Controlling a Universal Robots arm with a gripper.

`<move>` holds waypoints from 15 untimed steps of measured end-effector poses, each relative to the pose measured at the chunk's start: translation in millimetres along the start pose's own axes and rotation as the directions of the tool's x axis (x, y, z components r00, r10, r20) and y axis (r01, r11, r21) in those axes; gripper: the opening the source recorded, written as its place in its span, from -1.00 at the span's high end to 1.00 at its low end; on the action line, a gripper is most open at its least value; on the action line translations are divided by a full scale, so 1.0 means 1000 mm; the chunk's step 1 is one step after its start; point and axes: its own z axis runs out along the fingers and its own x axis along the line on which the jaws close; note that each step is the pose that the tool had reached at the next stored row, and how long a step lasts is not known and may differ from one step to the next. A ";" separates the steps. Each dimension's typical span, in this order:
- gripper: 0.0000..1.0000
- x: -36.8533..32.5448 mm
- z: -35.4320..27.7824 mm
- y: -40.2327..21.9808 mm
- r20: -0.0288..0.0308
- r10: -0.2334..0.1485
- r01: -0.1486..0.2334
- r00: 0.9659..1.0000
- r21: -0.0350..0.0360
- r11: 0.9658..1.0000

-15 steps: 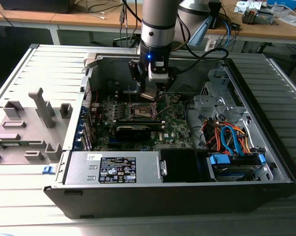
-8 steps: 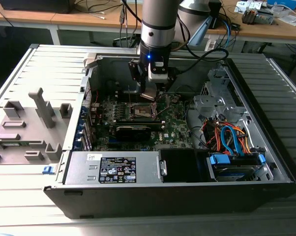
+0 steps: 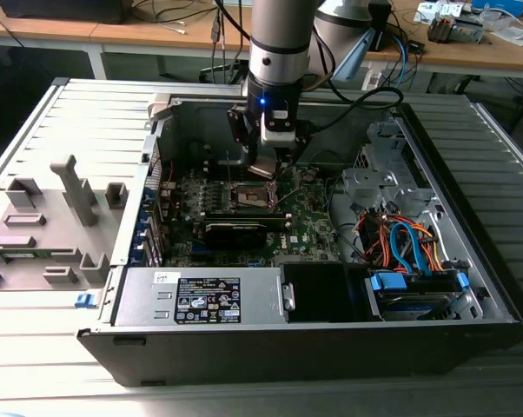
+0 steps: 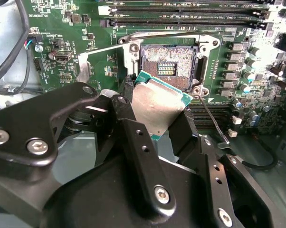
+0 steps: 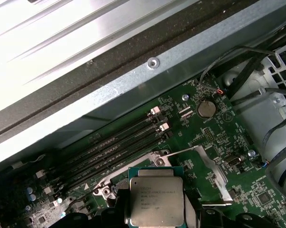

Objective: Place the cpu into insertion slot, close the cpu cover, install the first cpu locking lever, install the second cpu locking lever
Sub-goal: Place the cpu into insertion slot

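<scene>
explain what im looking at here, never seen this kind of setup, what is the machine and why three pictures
It is one robot arm reaching into an open computer case that lies on a grey slatted table. The exterior view is from a camera off the arm; both wrist views come from cameras riding on it. Its gripper is shut on the cpu, a flat silver chip, held above the insertion slot. The cpu cover is swung open beside the slot.

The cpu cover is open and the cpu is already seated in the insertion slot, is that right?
No. The cpu cover is open, but the cpu is clamped in the gripper above the insertion slot, whose pin field lies bare in the second wrist view.
</scene>
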 end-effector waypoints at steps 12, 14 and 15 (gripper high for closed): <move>-0.09 0.0000 0.0011 0.0000 0.000 0.009 -0.009 1.000 0.000 1.000; -0.09 0.0000 0.0013 0.0000 0.000 0.010 -0.010 1.000 0.000 1.000; -0.09 0.0000 0.0013 0.0000 0.000 0.011 -0.011 1.000 0.000 1.000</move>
